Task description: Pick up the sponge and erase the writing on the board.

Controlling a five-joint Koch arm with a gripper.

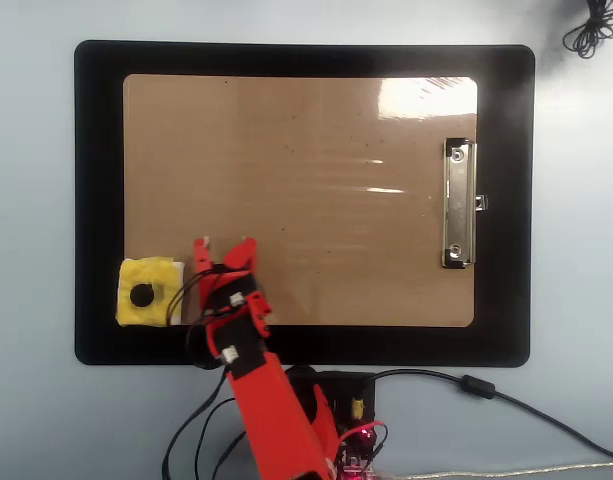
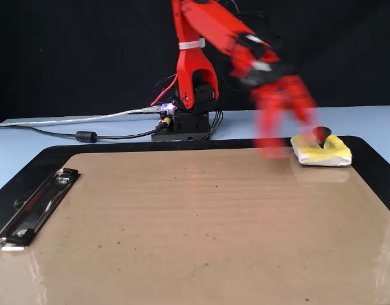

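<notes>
The sponge lies flat at the lower left of the overhead view, on the corner of the board and partly on the black mat. It is a small soft yellow square with a white edge, and its round black knob points up. The board is glossy brown, with its long axis left to right and a silver clip at the right. The red gripper is just right of the sponge, with fingers spread and empty.
</notes>
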